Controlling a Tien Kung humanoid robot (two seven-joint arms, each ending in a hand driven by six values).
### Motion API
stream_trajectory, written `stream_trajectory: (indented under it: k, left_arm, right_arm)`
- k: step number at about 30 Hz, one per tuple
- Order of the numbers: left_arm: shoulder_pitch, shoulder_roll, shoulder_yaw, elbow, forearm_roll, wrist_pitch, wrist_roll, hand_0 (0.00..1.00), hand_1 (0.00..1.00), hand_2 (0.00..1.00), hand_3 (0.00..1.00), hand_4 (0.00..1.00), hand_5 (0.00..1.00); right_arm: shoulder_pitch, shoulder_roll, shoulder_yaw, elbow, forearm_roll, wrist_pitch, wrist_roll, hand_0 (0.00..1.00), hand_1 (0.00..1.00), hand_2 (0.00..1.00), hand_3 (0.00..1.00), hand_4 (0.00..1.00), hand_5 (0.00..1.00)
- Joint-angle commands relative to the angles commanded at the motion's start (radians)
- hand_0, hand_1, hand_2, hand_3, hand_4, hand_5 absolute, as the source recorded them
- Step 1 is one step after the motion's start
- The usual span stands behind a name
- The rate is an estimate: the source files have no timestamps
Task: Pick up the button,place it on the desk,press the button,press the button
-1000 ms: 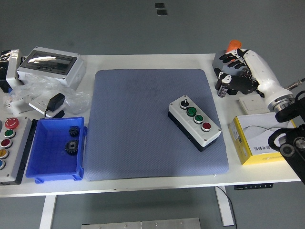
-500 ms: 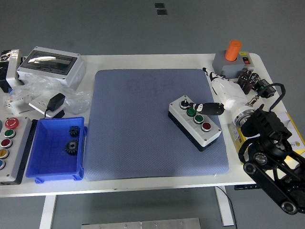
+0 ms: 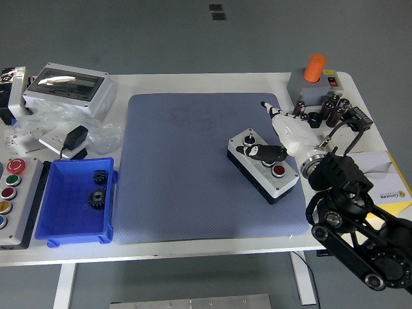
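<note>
The button box (image 3: 288, 179) is white with a black base and lies at an angle on the right part of the blue-grey mat (image 3: 180, 167). It carries a black knob (image 3: 248, 137), two green buttons that are mostly covered, and a red button (image 3: 278, 170). My right hand (image 3: 267, 151) reaches in from the lower right. The black thumb lies stretched over the green buttons, and the fingers point away toward the mat's far edge. The hand holds nothing. My left arm is out of the picture.
A blue bin (image 3: 77, 235) with two black gears sits at the left. Behind it are a grey enclosure (image 3: 67, 87) and a plastic bag with an adapter (image 3: 74, 138). A button panel (image 3: 13, 199) lies at the left edge. An orange-capped grey unit (image 3: 310, 80), dark cylinders (image 3: 335, 108) and a yellow box (image 3: 389, 187) crowd the right.
My right hand swung in from the far right corner to the button box. Its thumb has slid left from beside the box to lie over the green buttons.
</note>
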State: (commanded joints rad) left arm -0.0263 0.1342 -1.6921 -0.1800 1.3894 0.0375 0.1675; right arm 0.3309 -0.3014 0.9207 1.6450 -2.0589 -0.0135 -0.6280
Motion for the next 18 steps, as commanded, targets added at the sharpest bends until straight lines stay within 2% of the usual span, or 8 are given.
stream_trajectory:
  k: [6,12,18]
  left_arm:
    - [-0.004,0.005,-0.008,0.000,0.004,0.004,0.007,0.631,0.630,0.558,0.652,0.648,0.206]
    - [0.001,0.005,-0.006,0.000,-0.002,0.006,0.011,0.632,0.630,0.558,0.652,0.648,0.208]
    - [0.007,0.002,-0.007,0.000,-0.003,0.007,0.017,0.631,0.630,0.559,0.653,0.649,0.208]
  right_arm:
    - [-0.005,-0.001,0.004,-0.002,-0.002,-0.004,-0.013,0.932,0.944,0.998,0.998,0.998,0.611]
    - [-0.003,-0.002,-0.014,-0.005,0.001,0.013,-0.017,0.914,0.931,0.998,0.998,0.998,0.612]
    - [0.015,0.026,-0.054,-0.068,0.007,0.014,-0.017,0.903,0.928,0.998,0.998,0.998,0.612]
